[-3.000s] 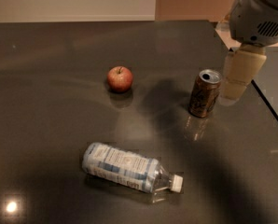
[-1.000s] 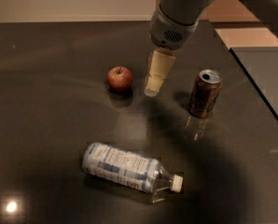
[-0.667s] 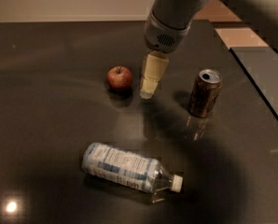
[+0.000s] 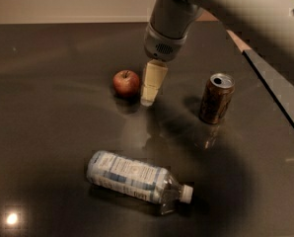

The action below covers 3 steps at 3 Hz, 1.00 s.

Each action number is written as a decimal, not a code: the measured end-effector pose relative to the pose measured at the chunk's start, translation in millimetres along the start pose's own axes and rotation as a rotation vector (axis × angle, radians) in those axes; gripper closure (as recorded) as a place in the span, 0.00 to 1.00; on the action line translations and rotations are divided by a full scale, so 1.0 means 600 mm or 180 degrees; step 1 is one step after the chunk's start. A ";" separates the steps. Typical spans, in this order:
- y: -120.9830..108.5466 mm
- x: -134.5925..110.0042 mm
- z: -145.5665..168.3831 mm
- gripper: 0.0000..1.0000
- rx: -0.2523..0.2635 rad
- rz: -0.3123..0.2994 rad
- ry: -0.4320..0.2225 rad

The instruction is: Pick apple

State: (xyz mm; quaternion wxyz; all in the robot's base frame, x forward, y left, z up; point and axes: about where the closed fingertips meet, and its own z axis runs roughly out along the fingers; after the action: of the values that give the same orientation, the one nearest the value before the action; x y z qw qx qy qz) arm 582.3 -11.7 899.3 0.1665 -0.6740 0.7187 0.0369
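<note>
The gripper (image 4: 148, 95) is hovering just right of the apple (image 4: 126, 82), which is sitting far back on the table (image 4: 48, 132). How wide it is cannot be told. It is probably lining up, and next needs to shift left around the apple.

A dark, glossy table (image 4: 48, 83) is seen mirroring a smooth-skinned apple (image 4: 126, 82), a shiny metal can (image 4: 216, 98) and a clear plastic bottle (image 4: 165, 194) wrapped in a matt label (image 4: 122, 172). The tool (image 4: 148, 99), cased in matt cream and grey plastic, is held just beside the apple.
</note>
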 end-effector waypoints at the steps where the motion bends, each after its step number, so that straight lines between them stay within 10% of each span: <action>1: -0.023 -0.004 0.018 0.00 0.0024 0.0088 -0.0031; 3: -0.031 -0.032 0.043 0.00 0.0007 0.0141 -0.0157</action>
State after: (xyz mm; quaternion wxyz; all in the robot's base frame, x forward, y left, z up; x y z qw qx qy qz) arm 606.0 12.2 883.7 0.1841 -0.6567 0.7292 0.0565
